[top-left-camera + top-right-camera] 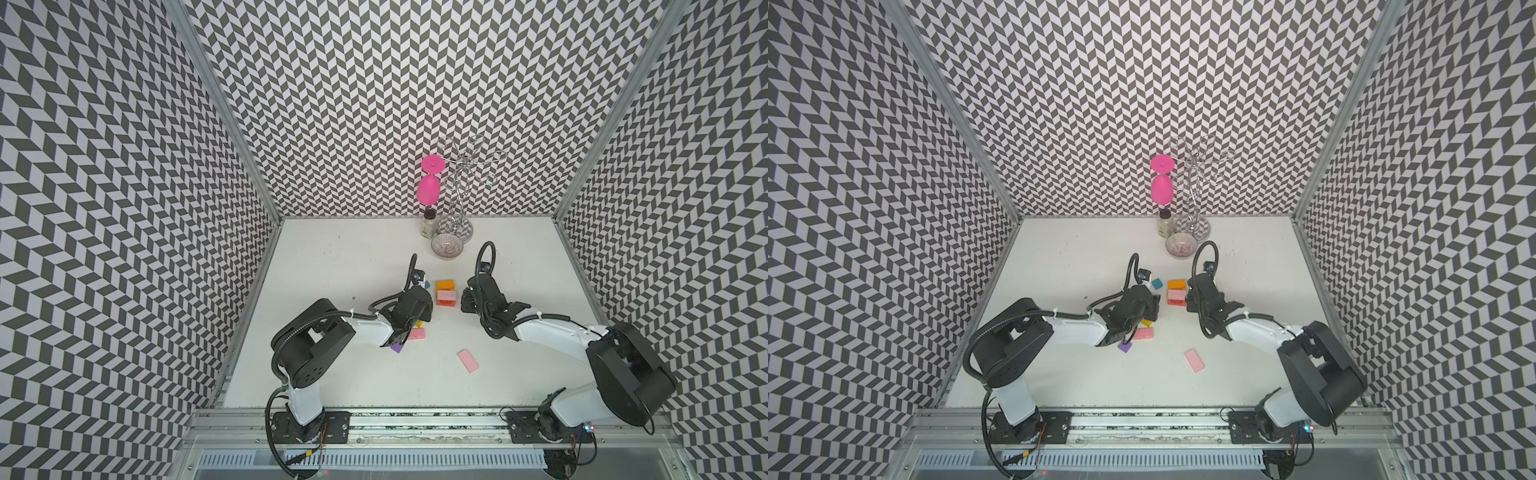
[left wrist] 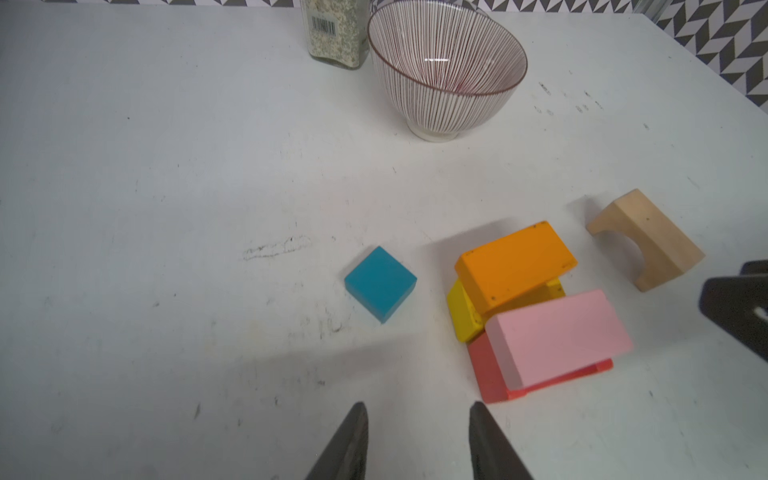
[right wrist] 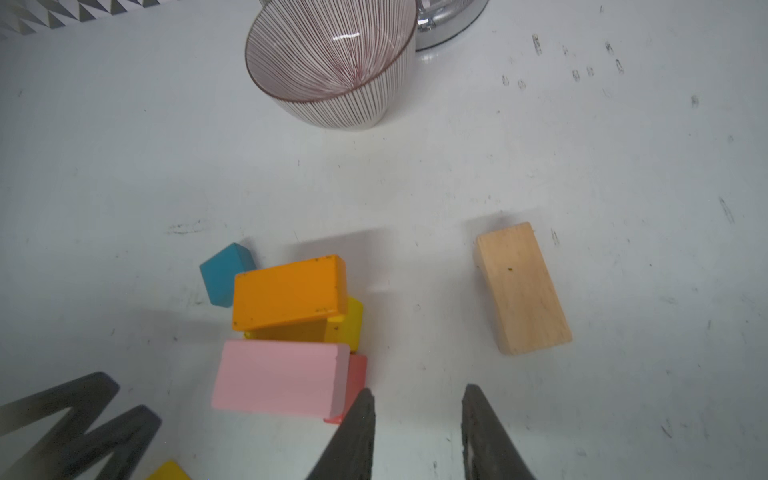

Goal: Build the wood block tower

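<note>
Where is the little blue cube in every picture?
Top view: teal cube, mostly hidden by the left arm, left of the orange block.
Top view: in plain sight, left of the orange block.
Left wrist: alone, a gap from the orange block.
Right wrist: partly behind the orange block.
Landmark: the orange block.

A pink slab (image 2: 557, 336) lies flat on a red block (image 2: 486, 370); just beside, an orange block (image 2: 513, 266) rests on a yellow block (image 2: 461, 311); a teal cube (image 2: 380, 282) is near.

I'm in a lab test booth: grey-and-white chevron wall panels (image 1: 374, 104) on three sides, aluminium corner posts (image 1: 224, 108), a scuffed white tabletop (image 1: 353, 257), my arm bases (image 1: 309, 428) bolted to a metal front rail (image 1: 415, 419).
</note>
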### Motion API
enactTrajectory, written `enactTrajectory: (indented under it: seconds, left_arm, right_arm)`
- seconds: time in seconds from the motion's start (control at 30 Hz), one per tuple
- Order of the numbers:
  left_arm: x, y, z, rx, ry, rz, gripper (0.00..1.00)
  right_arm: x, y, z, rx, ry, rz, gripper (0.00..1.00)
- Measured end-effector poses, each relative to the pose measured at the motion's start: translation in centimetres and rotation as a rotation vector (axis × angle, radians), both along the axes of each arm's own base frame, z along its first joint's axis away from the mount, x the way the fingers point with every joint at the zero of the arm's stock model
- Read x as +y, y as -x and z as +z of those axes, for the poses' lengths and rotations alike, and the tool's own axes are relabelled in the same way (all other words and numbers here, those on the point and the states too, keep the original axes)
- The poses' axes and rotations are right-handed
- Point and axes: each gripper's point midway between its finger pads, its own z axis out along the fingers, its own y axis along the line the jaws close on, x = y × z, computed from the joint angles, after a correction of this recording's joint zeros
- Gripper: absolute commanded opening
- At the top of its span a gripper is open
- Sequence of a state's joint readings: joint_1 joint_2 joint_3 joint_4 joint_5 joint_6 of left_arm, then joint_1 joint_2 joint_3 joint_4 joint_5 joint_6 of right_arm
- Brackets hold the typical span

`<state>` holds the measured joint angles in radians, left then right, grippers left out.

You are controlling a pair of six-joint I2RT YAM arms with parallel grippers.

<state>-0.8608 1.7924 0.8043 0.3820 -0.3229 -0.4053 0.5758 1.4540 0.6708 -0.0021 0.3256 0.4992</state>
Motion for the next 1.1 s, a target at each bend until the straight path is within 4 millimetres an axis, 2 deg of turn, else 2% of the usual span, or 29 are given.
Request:
enactTrajectory:
  seconds: [0.13, 0.23, 0.43, 0.77, 1.1]
  left_arm:
    - [0.7, 1.5, -1.7, 0.023, -0.008, -0.033, 0.43]
    - [0.8, 2.1, -2.2, 0.029, -0.009, -0.063, 0.43]
    - [-0.6, 2.1, -1.7, 0.006, 0.026, -0.122, 0.43]
    - [-1.9, 2.0, -2.3, 0.009, 0.028, -0.173, 0.44]
    - [-2.8, 1.2, -2.1, -0.004, 0.032, -0.176, 0.44]
  right_arm:
    - [0.1, 1.7, -1.8, 0.028, -0.015, 0.033, 0.33]
    - [0.7, 2.3, -2.5, 0.042, -0.03, 0.063, 0.32]
    - [1.9, 1.8, -2.8, 0.027, -0.067, 0.094, 0.32]
    - [2.4, 1.8, -5.0, 0.07, -0.051, 0.116, 0.28]
    - [3.1, 0.8, -5.3, 0.057, -0.048, 0.128, 0.25]
